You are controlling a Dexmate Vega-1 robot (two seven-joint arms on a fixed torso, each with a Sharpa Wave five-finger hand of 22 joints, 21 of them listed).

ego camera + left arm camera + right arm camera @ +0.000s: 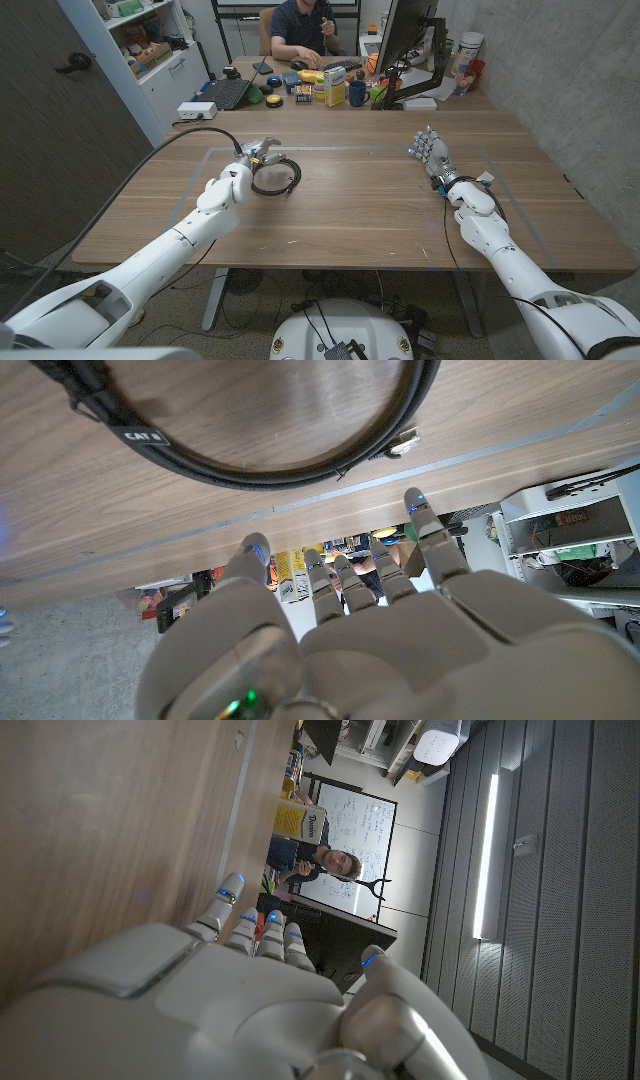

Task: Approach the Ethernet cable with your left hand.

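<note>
Head view. Both arms enter from the bottom corners and reach out over the table (350, 215). Left hand (255, 160) sits at the coiled Ethernet cable (276, 178) on the table's left half, fingers just by the coil's far-left rim, clear of it. Nothing is gripped — the coil lies flat on the wood. Right hand (430, 152) stands well apart on the right half, fingers up and apart, holding nothing. A person (300, 30) sits at a cluttered desk (300, 85) behind the table.

Left wrist view. Palm side of the left hand (330, 630) takes up the lower part, fingertips (415, 505) spread and extended toward the cable (250, 470), whose black loop, with a tag reading "CAT", lies just beyond them. A gap of bare wood separates tips from coil here, and nothing lies between the fingers: the hand is open.

Right wrist view. Right hand (250, 1000) is seen from the palm side, fingers loosely extended beside the tabletop and empty.

Progress, as a judgement — the approach looks nearly or fully complete, since the left hand is already alongside the coil. At most a small closing of the last gap remains; no grasp has begun.
</note>
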